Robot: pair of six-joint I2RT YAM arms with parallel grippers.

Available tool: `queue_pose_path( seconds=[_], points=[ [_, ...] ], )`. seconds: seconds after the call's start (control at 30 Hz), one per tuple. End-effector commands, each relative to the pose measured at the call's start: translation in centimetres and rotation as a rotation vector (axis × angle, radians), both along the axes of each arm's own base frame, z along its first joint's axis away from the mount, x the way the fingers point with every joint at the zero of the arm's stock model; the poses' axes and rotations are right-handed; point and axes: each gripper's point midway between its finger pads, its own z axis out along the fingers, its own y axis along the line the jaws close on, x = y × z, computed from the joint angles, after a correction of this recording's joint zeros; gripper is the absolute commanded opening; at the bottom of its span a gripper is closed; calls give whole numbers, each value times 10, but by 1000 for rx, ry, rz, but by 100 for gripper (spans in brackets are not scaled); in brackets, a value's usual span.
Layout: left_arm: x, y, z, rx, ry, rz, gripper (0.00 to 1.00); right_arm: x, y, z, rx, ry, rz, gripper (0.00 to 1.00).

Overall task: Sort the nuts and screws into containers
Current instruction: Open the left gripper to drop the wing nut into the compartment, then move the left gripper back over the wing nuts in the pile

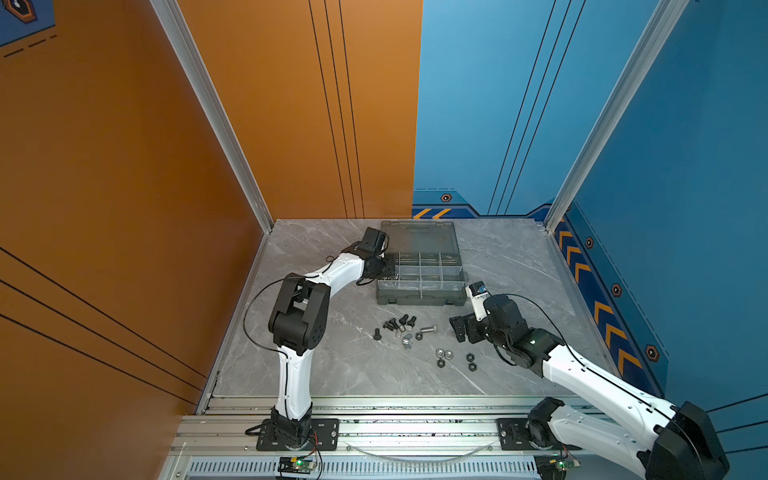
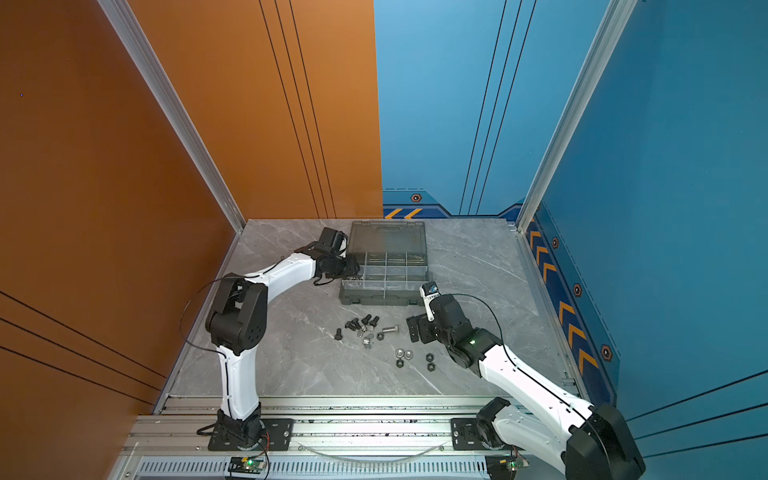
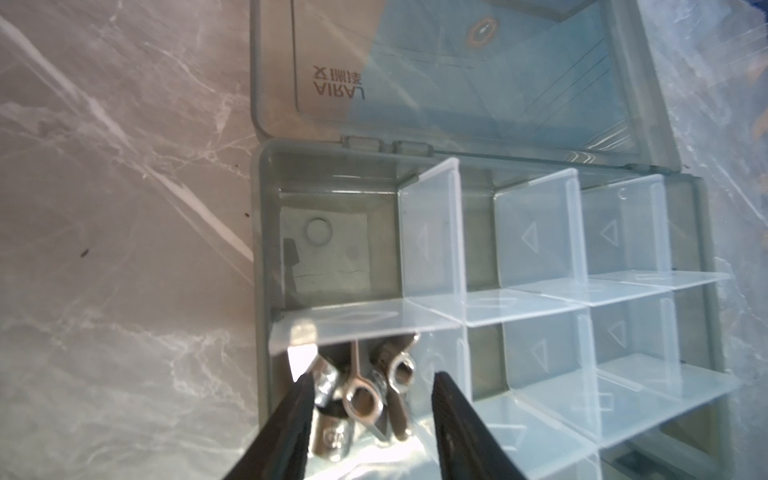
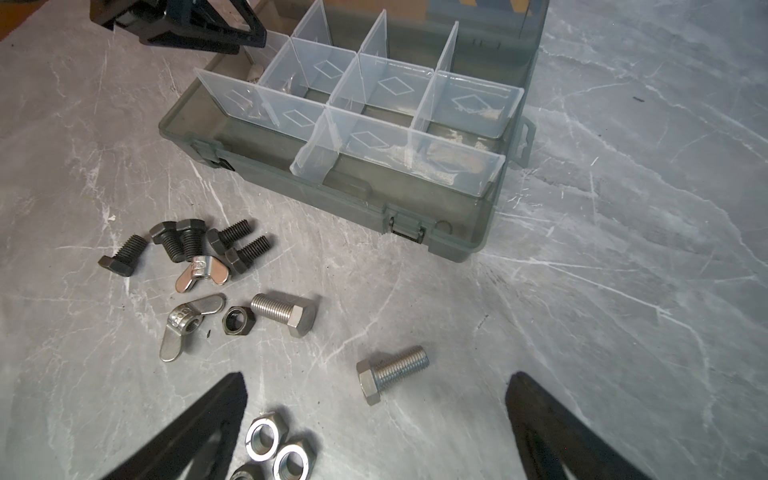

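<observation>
Grey marble tabletop (image 1: 332, 374) before the organiser case (image 4: 332, 195) carries your loose screws (image 4: 187, 245) and nuts (image 4: 266, 436): left gripper (image 3: 372, 378) parted over binned wing nuts (image 3: 361, 401), right gripper (image 4: 376, 376) wide, empty; pinch that probably slick, roll-prone silver bolt (image 4: 392, 370) across its shank.

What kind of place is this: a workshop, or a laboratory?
Probably a robot test cell in a laboratory: two robot arms bolted to an aluminium rail, orange and blue panel walls closing in a marble-patterned tabletop.

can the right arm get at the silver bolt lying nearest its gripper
Probably yes: the right gripper is open, and the bolt lies alone on bare table just ahead of it, nothing touching it.
</observation>
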Motion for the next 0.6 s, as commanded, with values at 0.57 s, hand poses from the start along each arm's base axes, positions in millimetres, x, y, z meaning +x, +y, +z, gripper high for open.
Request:
queue_pose_path(
  seconds=[0.57],
  points=[
    [-169,-32,35,93,-27,-73,59,1,0,-7,-18,8,2,100]
  ],
)
